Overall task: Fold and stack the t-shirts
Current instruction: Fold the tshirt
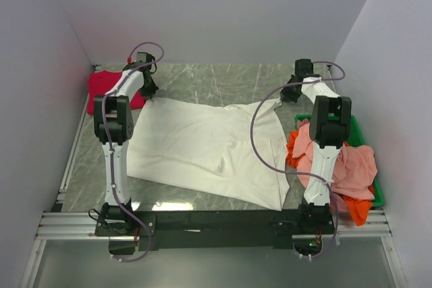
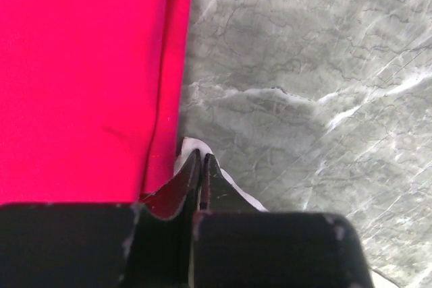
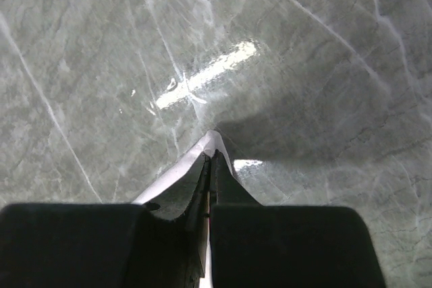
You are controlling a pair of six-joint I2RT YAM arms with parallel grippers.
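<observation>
The large white t-shirt [image 1: 202, 146] lies spread across the middle of the marble table. My left gripper [image 1: 149, 92] is at its far left corner, shut on a tip of the white cloth [image 2: 190, 145], which pokes out past the fingertips of the left gripper [image 2: 202, 156]. My right gripper [image 1: 287, 96] is at the far right corner, and in the right wrist view the gripper [image 3: 211, 155] is shut on a fold of white cloth [image 3: 181, 170]. The crimson t-shirt [image 1: 108, 89] lies at the far left, right beside the left gripper, and fills the left of that wrist view [image 2: 81, 79].
A green bin [image 1: 378, 197] stands at the right edge, behind my right arm. A salmon-pink tee [image 1: 344, 166] and an orange tee [image 1: 293, 150] spill out of it. White walls close in the table on three sides. Bare marble [image 1: 223, 82] shows beyond the white shirt.
</observation>
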